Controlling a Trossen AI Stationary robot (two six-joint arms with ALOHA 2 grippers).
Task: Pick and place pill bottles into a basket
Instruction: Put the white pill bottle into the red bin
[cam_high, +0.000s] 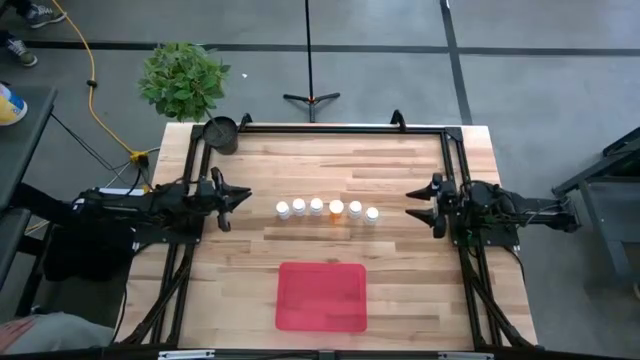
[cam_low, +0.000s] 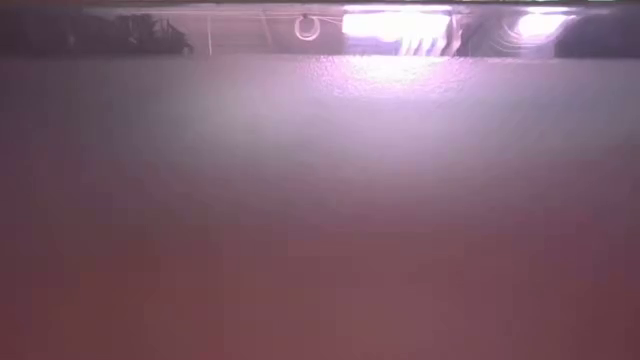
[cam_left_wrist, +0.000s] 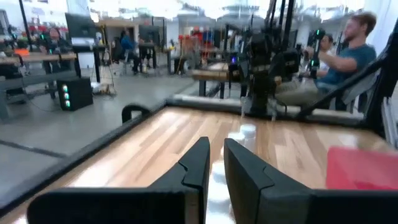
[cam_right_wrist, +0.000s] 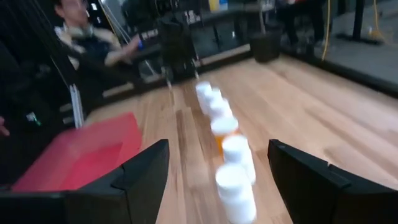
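Several pill bottles (cam_high: 327, 208) with white caps stand upright in a row across the middle of the wooden table; one (cam_high: 337, 208) has an orange body. The basket, a flat red tray (cam_high: 321, 296), lies near the front edge. My left gripper (cam_high: 244, 198) hovers at the row's left end, slightly open and holding nothing; its wrist view shows the fingers (cam_left_wrist: 216, 163) close together and the bottles (cam_left_wrist: 246, 132) ahead. My right gripper (cam_high: 410, 203) hovers at the row's right end, open. In its wrist view the row (cam_right_wrist: 224, 134) runs away between its spread fingers (cam_right_wrist: 217, 149), untouched.
A small dark round pot (cam_high: 220, 133) stands at the table's far left corner, and a green plant (cam_high: 183, 78) grows in it. A black frame (cam_high: 330, 128) runs along the table's edges. People sit beyond the table (cam_left_wrist: 348, 53).
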